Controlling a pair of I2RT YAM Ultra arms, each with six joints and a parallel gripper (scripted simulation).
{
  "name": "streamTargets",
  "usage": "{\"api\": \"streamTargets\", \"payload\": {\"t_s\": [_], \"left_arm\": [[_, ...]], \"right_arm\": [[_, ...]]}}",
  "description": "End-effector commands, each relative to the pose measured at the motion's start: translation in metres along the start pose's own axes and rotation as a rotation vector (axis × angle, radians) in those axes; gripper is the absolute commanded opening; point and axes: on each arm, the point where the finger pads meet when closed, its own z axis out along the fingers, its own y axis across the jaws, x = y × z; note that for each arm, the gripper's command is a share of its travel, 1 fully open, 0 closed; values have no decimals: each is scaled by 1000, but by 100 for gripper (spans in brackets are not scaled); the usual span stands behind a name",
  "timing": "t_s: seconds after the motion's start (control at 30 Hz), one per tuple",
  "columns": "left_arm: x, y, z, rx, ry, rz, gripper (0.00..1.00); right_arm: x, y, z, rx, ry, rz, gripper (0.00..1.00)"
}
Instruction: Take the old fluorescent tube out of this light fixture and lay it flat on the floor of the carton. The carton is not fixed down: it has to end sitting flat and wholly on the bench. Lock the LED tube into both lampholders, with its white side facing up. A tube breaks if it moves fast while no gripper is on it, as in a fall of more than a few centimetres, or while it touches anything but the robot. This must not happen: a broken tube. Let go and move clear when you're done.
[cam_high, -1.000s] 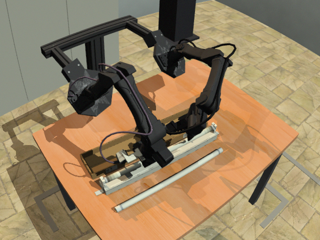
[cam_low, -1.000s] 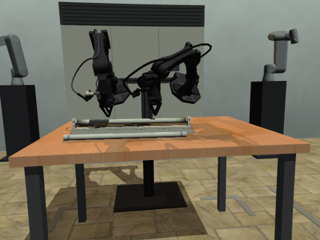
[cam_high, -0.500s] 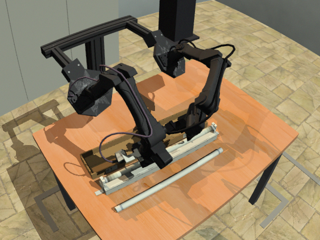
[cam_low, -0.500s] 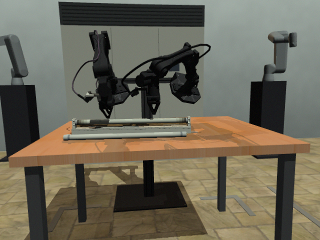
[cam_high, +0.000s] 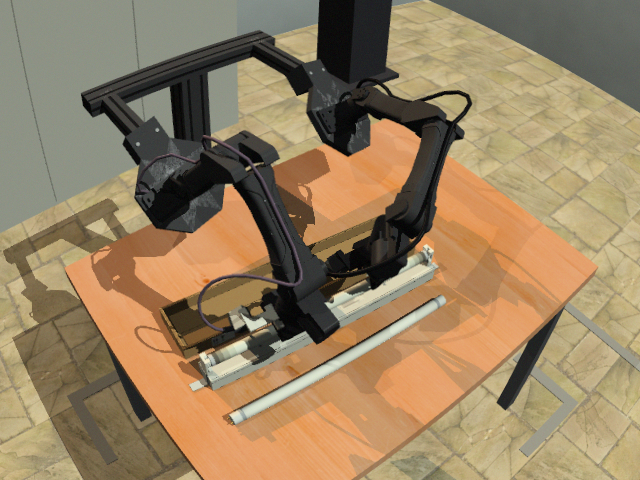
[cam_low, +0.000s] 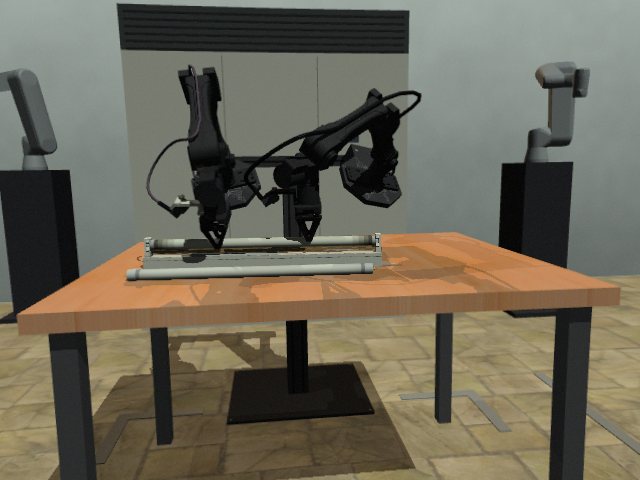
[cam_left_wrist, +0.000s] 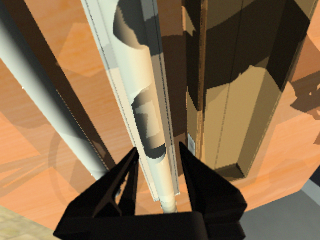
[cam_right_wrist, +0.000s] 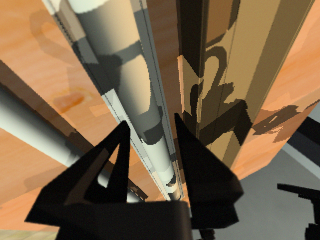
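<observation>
The old tube (cam_high: 227, 349) (cam_low: 258, 241) (cam_left_wrist: 137, 72) (cam_right_wrist: 136, 75) sits in the fixture (cam_high: 403, 286) (cam_low: 310, 259), between its lampholders (cam_high: 428, 253) (cam_low: 148, 246). My left gripper (cam_low: 309, 240) (cam_left_wrist: 158, 148) is open and points down at the tube, toward the right half in the top view. My right gripper (cam_low: 217, 246) (cam_right_wrist: 150, 121) is open and points down at the tube nearer its other end. Its tips look lower. Both wrist views show the tube running between the fingers; contact cannot be told. The LED tube (cam_high: 341, 360) (cam_low: 248, 270) (cam_left_wrist: 42, 102) (cam_right_wrist: 30, 127) lies on the bench, pale side up.
The open carton (cam_high: 191, 304) (cam_left_wrist: 225, 115) (cam_right_wrist: 260, 40) lies flat behind the fixture, on the gantry side; its visible floor holds nothing. The arms hide part of it. The LED tube lies close in front of the fixture. The two forearms stand near each other.
</observation>
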Motion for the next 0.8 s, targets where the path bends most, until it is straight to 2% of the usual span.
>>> {"api": "streamTargets", "payload": {"t_s": [0.0,0.07,0.1,0.17,0.2,0.27,0.4,0.47,0.6,0.63,0.77], "left_arm": [[-12,-7,5,2,-17,30,49],[-3,7,7,-22,-31,-1,49],[-1,9,8,-27,-35,-4,49],[-6,2,27,-6,-20,14,49],[-6,0,28,-2,-15,12,49],[-12,11,1,-39,-46,1,49],[-12,2,5,-11,-26,5,49],[-11,20,-12,-66,-64,-20,49],[-14,19,-10,-63,-63,-13,49],[-12,8,-1,-32,-38,6,11],[-15,16,-5,-64,-45,-8,11]], "right_arm": [[-7,1,7,2,-19,18,49],[2,6,7,-38,5,-6,49],[5,4,-4,-47,9,-11,49],[-1,5,-5,-47,6,8,49],[-4,3,-4,-42,-1,13,49],[-5,0,2,-6,-3,13,49],[-1,0,3,-4,1,1,49],[-1,0,3,-7,1,-1,49],[-2,0,3,-5,-1,2,49],[-2,0,3,-5,-1,2,49],[-1,0,4,-4,0,2,49]]}}
